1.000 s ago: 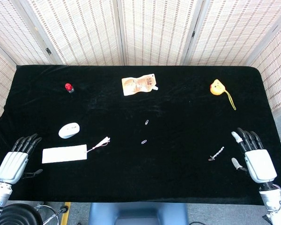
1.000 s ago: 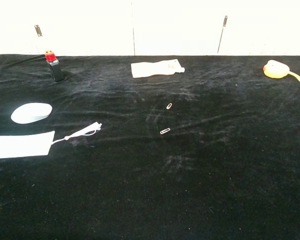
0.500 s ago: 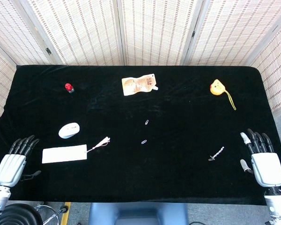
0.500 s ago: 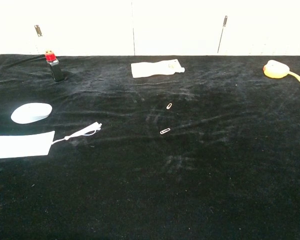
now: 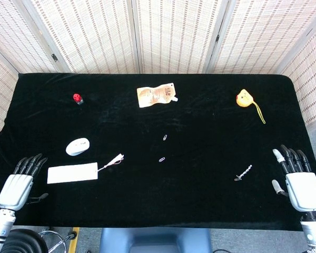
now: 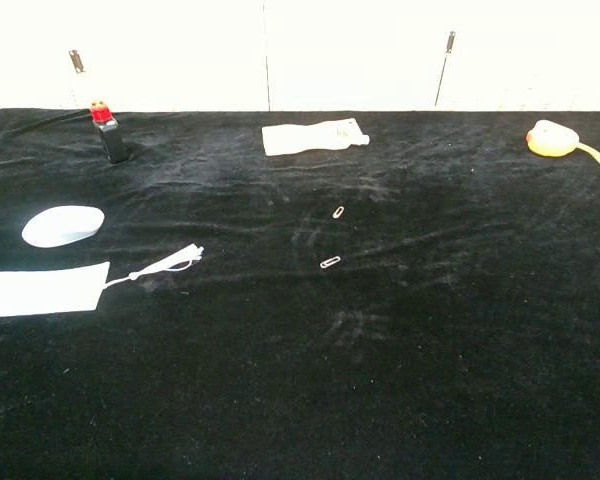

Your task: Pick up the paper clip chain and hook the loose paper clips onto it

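A short paper clip chain (image 5: 243, 172) lies on the black cloth at the front right; only its tip shows at the right edge of the chest view. Two loose paper clips lie near the middle: one (image 5: 165, 137) (image 6: 338, 212) further back, the other (image 5: 161, 159) (image 6: 329, 262) nearer the front. My right hand (image 5: 298, 179) hovers open at the front right corner, to the right of the chain and apart from it. My left hand (image 5: 20, 182) hovers open at the front left corner, holding nothing. Neither hand shows in the chest view.
A white card (image 5: 72, 173) with a tassel (image 5: 114, 160) and a white computer mouse (image 5: 77, 146) lie front left. A small red-capped bottle (image 5: 77, 98) stands back left, a flat pouch (image 5: 157, 95) back centre, a yellow tape measure (image 5: 245, 98) back right.
The left hand has hardly moved; the right one has shifted a little to the right, away from the chain. Nothing on the cloth has moved.
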Controlling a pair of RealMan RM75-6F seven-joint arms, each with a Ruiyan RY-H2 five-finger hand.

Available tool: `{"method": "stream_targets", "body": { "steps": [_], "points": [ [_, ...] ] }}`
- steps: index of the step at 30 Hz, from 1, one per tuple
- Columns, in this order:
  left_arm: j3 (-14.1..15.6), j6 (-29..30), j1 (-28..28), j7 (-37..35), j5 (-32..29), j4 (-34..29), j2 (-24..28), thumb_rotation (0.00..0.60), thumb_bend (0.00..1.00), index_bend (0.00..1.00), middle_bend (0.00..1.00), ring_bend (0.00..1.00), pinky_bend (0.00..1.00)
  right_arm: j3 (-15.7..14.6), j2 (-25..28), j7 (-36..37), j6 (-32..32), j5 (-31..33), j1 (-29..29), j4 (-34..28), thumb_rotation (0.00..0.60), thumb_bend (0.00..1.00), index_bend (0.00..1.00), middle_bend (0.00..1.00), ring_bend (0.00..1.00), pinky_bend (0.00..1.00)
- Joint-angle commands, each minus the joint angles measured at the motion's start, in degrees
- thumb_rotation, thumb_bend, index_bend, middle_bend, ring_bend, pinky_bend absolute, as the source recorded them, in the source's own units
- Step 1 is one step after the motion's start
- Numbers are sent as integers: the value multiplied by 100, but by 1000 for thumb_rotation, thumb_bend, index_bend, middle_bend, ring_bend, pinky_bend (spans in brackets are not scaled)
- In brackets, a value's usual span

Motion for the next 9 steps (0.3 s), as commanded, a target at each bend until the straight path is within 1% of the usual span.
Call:
{"method": "stream_targets", "body": {
  "steps": [1, 9],
  "points": [
    [8, 85, 49, 6, 22, -28, 4, 600, 69, 0, 0, 0, 0, -4, -5, -37, -61, -26, 29, 1, 600, 343, 0, 0, 0, 0],
    [-1, 110, 73, 18, 8, -28, 2, 600, 69, 0, 0, 0, 0, 39, 12, -8, -152, 5, 60, -16, 600, 342, 0, 0, 0, 0]
  ]
}}
